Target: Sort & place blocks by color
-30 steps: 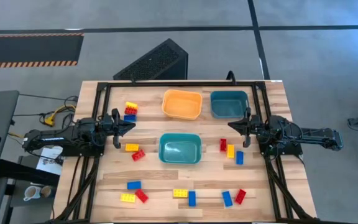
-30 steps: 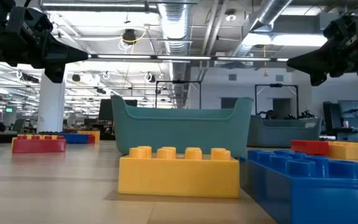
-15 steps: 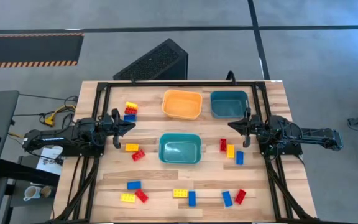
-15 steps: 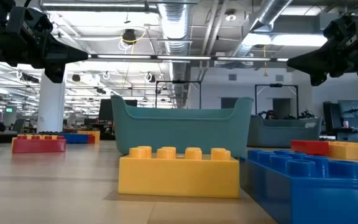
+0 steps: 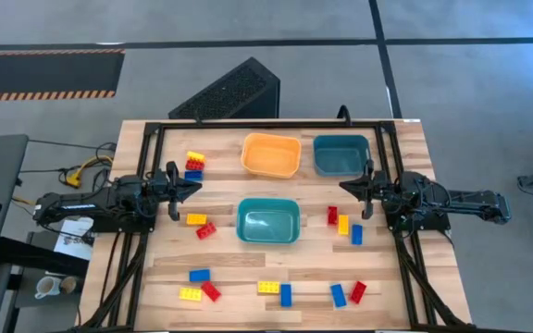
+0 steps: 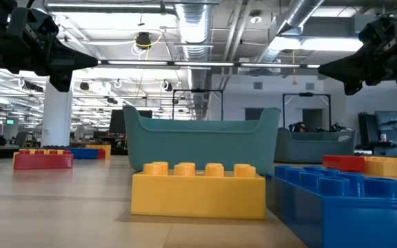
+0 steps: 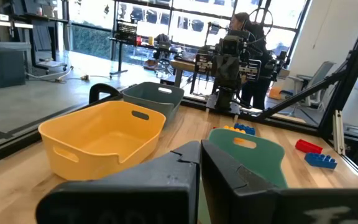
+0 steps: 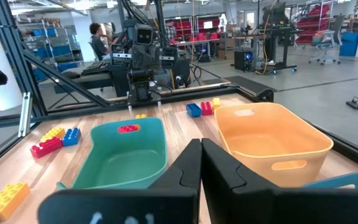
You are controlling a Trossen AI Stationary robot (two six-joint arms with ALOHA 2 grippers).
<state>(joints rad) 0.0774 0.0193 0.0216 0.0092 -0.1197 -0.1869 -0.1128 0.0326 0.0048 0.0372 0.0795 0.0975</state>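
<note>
**Inspector:** Start with the surroundings.

**Operator:** I am looking down on a slatted wooden table (image 5: 285,268) standing on a grey workshop floor; an open hall with desks lies beyond it. Three bins sit mid-table: an orange bin (image 5: 271,154) at 12 o'clock, a teal bin (image 5: 341,154) just beside it toward 1, and a second teal bin (image 5: 268,222) at the centre. All three look empty.

**Inspector:** The blocks?

**Operator:** None sorted. The blocks (image 5: 193,166) lie in loose groups: red, yellow and blue at 10 o'clock, a pair at 9, a trio at 3 (image 5: 343,225), and the remainder along the near edge from 7 to 5 (image 5: 276,292).

**Inspector:** Grippers?

**Operator:** The left gripper (image 5: 195,188) hovers at 9 o'clock, the right gripper (image 5: 343,188) at 3. Both have fingers pressed together and carry nothing.

**Inspector:** Handling assessment?

**Operator:** I judge the blocks light, rigid and smooth-sided, not fragile. I would pinch each across its flat long sides, below the studs. Where neighbours touch, I would approach from the free side.

**Inspector:** Clearance?

**Operator:** Open wood surrounds most groups. The near-edge row lies closer to the table lip, and black frame rails (image 5: 266,124) border the far and side edges, so I would keep lifts clear of those.
</note>
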